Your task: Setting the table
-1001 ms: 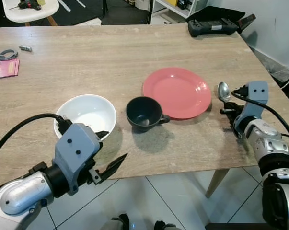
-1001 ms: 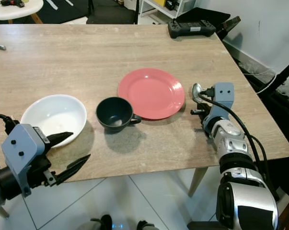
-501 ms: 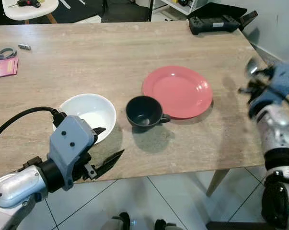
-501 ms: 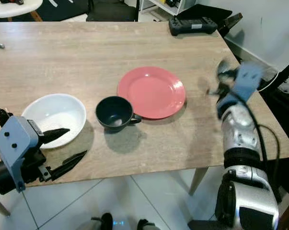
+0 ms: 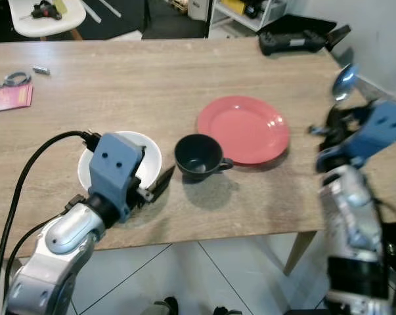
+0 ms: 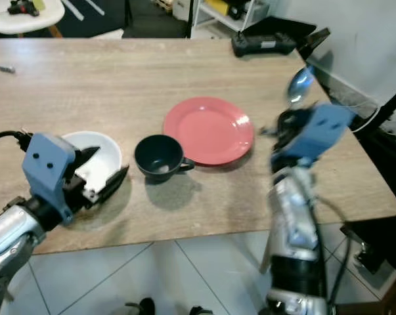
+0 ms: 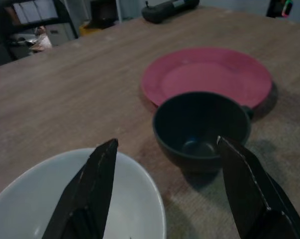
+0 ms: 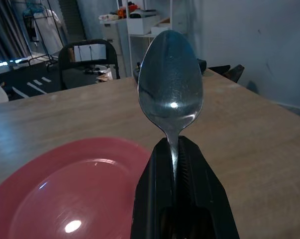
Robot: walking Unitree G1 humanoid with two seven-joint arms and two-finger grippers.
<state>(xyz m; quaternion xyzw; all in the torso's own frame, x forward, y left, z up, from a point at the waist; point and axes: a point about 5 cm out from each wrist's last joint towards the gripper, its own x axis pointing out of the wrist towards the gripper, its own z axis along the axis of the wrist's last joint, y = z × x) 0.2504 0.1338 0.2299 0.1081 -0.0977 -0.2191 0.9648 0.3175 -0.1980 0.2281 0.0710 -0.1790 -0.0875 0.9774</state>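
With my right gripper (image 8: 177,164) clamped on the spoon (image 8: 170,89), I should lower it flat beside the plate (image 5: 243,128); left gripper (image 7: 164,184) spread wide over the bowl (image 5: 152,152).

game controller: black (image 5: 295,41), at the bench's far right corner
pink booklet: (image 5: 8,99) at the bench's left edge
white chair: (image 5: 45,14) beyond the bench

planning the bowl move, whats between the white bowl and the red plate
The dark cup sits between the white bowl and the red plate, its handle touching the plate's rim; clearest in the eye views.
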